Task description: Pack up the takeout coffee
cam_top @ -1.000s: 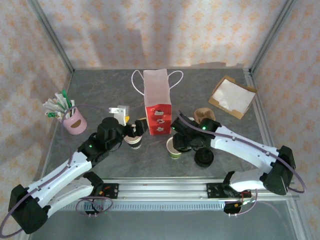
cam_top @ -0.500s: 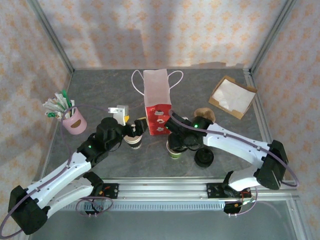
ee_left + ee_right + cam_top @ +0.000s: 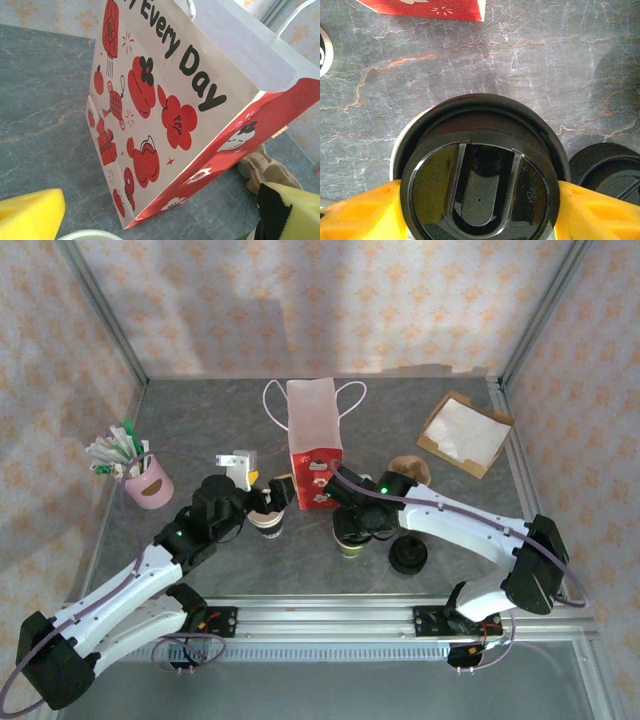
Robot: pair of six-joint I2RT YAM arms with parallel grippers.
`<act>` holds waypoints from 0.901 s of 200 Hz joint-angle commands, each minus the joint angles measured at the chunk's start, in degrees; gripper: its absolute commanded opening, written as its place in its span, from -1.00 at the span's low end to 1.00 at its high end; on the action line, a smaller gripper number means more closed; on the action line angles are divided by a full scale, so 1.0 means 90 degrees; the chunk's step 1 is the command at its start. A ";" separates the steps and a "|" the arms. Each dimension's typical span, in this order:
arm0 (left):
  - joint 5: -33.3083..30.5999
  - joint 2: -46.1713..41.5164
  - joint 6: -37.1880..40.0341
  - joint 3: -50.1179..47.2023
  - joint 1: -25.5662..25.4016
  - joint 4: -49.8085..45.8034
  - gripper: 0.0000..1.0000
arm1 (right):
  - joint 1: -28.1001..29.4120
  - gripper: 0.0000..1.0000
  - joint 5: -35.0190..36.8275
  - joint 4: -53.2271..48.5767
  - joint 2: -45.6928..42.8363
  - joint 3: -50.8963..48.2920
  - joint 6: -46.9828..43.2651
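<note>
Right wrist view — right end effector [image 3: 480, 210] clamped on a black lid over the takeout coffee [image 3: 485, 120], on the desk [image 3: 545, 60] near the bag [image 3: 430, 7]; left end effector [image 3: 160, 220] spread apart. Lifting the cup before the lid [image 3: 480, 185] is on could spill it.

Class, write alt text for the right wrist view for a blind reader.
A round black lid, seen from above over the takeout coffee, sits clamped between the yellow jaws of the right gripper. Behind it lie the grey marbled table, a red bag corner and spare black lids.
</note>
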 commanded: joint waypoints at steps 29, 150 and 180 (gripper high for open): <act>0.0062 -0.0089 -0.0005 -0.0091 0.0035 0.0136 1.00 | 0.0075 0.32 -0.0044 0.0017 0.0096 0.0236 -0.0116; 0.0072 -0.0046 0.0006 -0.0101 0.0039 0.0169 1.00 | 0.0125 0.31 0.0084 -0.0113 -0.0013 0.0353 -0.0139; 0.0075 -0.0024 0.0012 -0.0094 0.0033 0.0180 1.00 | 0.0138 0.31 0.0026 -0.0125 0.0088 0.0359 -0.0164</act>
